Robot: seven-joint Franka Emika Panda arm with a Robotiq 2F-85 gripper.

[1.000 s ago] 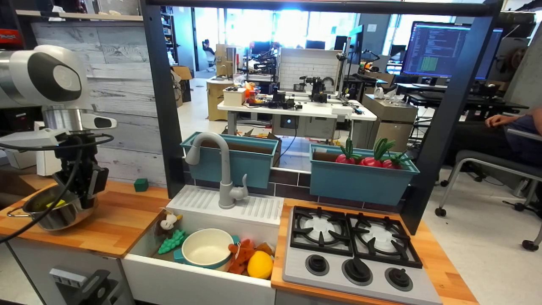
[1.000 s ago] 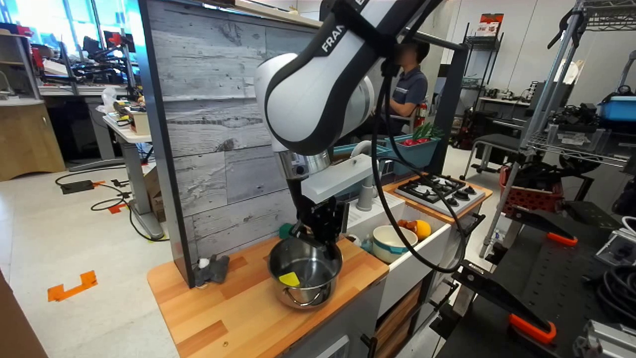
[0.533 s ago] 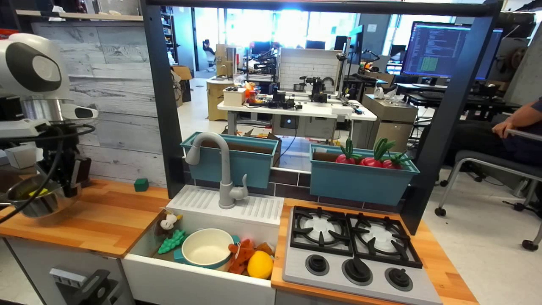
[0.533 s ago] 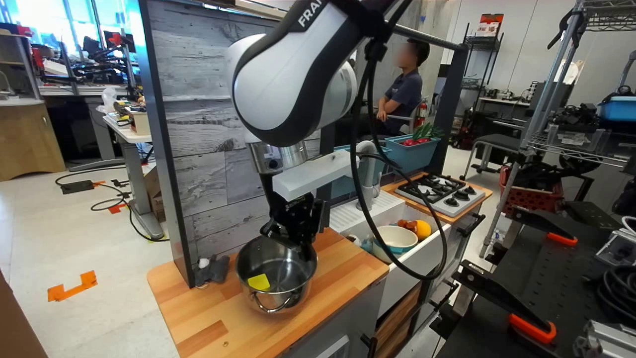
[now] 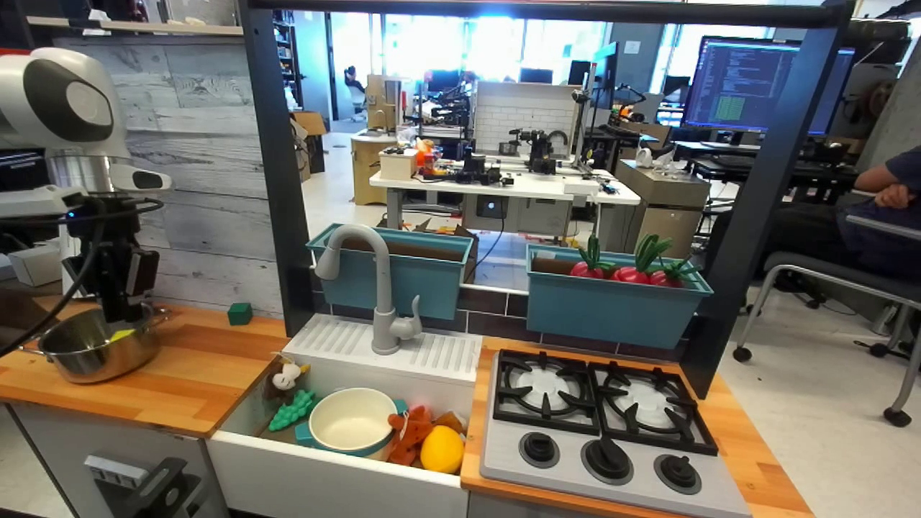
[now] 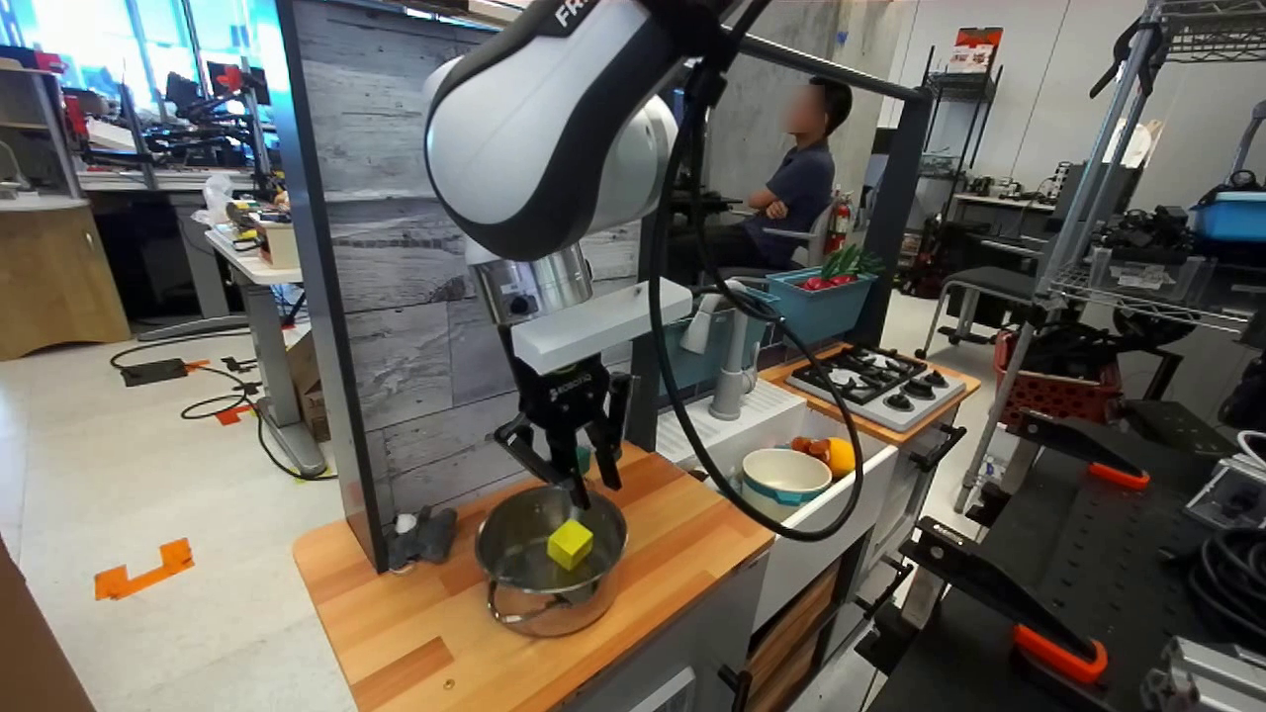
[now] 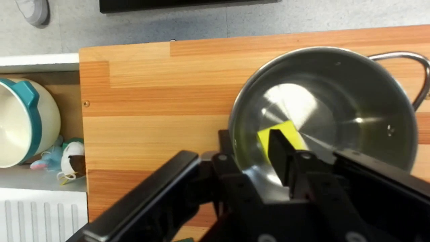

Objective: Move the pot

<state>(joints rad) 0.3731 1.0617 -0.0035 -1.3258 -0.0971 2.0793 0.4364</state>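
Note:
The shiny silver pot (image 5: 101, 365) rests on the wooden counter in both exterior views (image 6: 569, 618); its base looks flat on the wood. A yellow block (image 6: 571, 545) lies inside the pot. My gripper (image 6: 596, 487) is just above the pot's far rim with its fingers spread. In the wrist view the gripper (image 7: 250, 144) straddles the rim of the pot (image 7: 356, 84). One finger is outside the rim and the other is inside, covering part of the yellow block (image 7: 289, 131). Nothing is held between the fingers.
A sink holds a white bowl (image 5: 352, 421) and several toys, beside the counter. A green block (image 5: 239, 314) stands near the wooden back panel (image 6: 415, 297). A grey plush toy (image 6: 423, 537) lies by the panel's post. A faucet (image 5: 385, 288) and stove (image 5: 611, 424) stand farther along.
The pot moved away from the sink, then came slightly back and settled on the counter. The gripper was at its rim, and its fingers have now opened and risen. The yellow block shifted inside.

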